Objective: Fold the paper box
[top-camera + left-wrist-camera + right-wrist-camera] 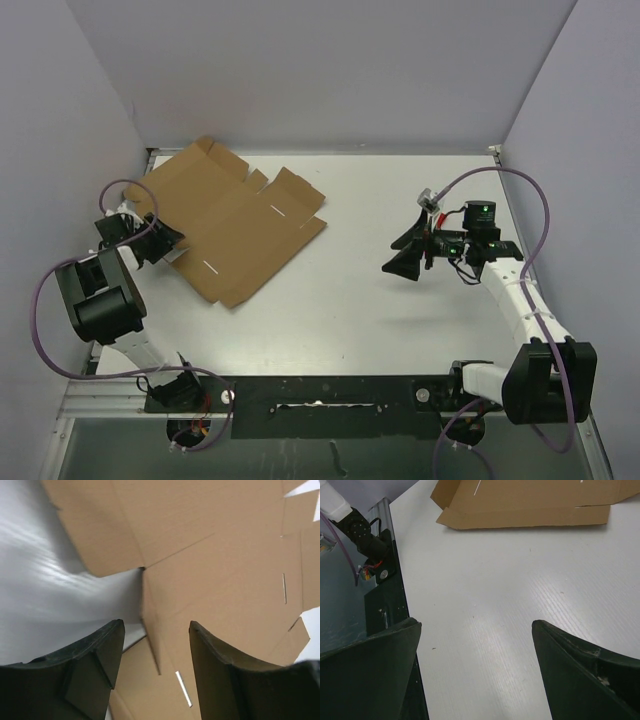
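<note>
the box is laid flat and unfolded on the rear left part of the table. the left gripper is held spread at its left edge, with cardboard seen just ahead of the fingers. the right gripper is held spread above the table, well apart from the box.

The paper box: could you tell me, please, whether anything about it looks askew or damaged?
The paper box lies unfolded at the far left of the table, turned diagonally to its edges rather than square. No tears or crushing show. The left hand sits open at its left edge.
</note>
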### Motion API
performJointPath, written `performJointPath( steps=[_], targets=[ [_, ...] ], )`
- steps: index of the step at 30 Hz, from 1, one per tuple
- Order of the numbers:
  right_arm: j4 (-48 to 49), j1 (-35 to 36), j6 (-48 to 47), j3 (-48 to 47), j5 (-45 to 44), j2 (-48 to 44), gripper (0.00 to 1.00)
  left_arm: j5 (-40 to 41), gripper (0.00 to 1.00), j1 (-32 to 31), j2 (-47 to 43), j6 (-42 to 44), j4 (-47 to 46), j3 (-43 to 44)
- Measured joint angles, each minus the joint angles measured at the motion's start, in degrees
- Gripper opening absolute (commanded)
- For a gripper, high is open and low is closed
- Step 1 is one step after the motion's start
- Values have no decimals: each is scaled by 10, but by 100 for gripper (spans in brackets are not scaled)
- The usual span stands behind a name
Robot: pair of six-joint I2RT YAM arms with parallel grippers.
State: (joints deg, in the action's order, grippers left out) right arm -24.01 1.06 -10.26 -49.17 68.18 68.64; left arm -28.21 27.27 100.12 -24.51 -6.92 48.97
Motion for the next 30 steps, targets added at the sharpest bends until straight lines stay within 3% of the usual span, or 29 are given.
performJointPath(
  steps=[5, 11, 15, 18, 23, 30],
  targets=[
    [4, -10, 0, 0, 5, 2, 98, -8, 19, -22, 2, -3, -23, 3],
    [9, -25, 0, 0, 10, 2, 98, -12, 1, -27, 7, -15, -24, 4],
    [9, -36, 0, 0, 14, 2, 98, 7, 0, -50, -9, -30, -21, -12],
    [10, -44, 1, 0, 16, 2, 98, 27, 0, -89, -70, -49, -18, -50],
    [14, -60, 4, 1, 19, 1, 98, 66, 0, -184, -259, -97, 2, -140],
    [17, -74, 16, 4, 12, 1, 98, 216, 0, -379, -488, -217, 35, -265]
  ],
)
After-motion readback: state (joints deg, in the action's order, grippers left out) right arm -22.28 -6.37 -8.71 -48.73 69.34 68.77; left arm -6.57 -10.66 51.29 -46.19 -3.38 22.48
